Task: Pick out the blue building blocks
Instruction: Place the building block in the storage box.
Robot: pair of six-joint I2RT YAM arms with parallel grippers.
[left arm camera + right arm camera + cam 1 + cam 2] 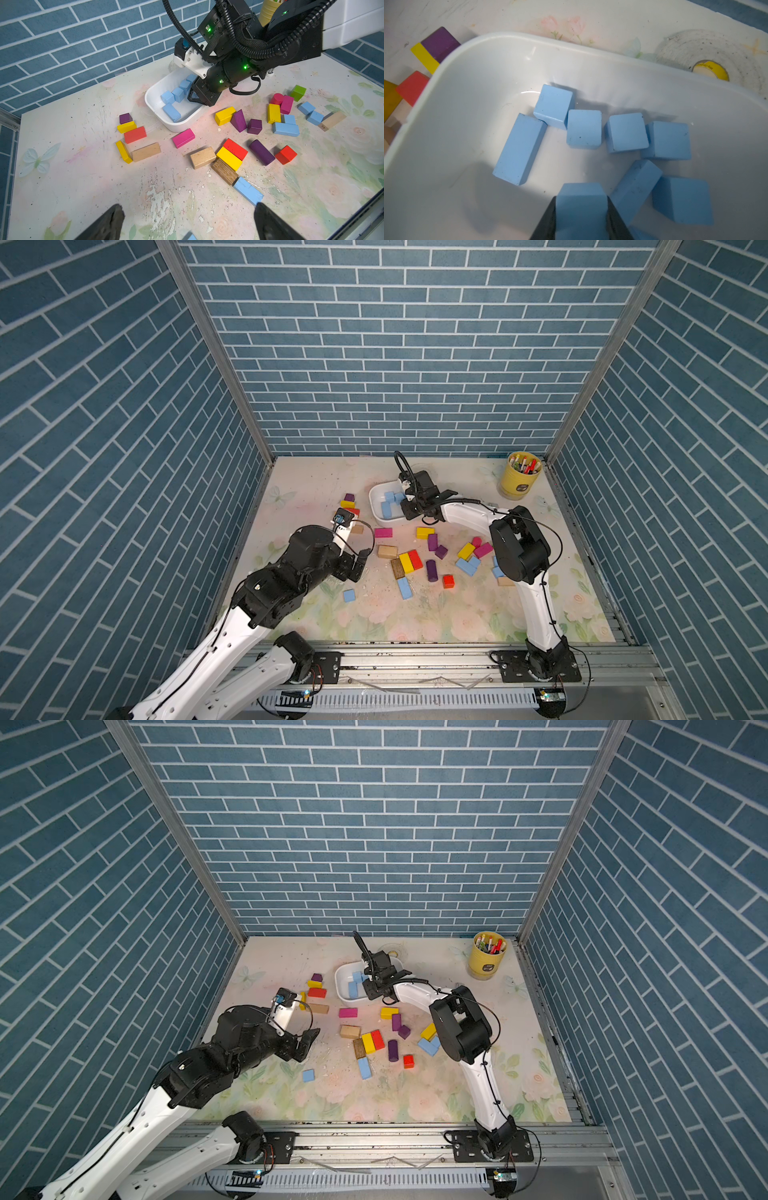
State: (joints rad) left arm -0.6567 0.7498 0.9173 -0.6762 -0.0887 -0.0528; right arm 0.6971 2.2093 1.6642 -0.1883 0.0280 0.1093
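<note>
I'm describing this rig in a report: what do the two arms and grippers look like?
Both the left arm and right arm have white links, black joint housings and thin black cables alongside. The left gripper and right gripper have black wedge-shaped fingers. Green lights glow on the right wrist.

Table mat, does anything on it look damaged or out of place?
Yes. The floral table mat is worn: its print has flaked off in white patches in front of the blocks, with dark crumbs scattered around. A dirty tape roll also lies flat behind the white bin.
</note>
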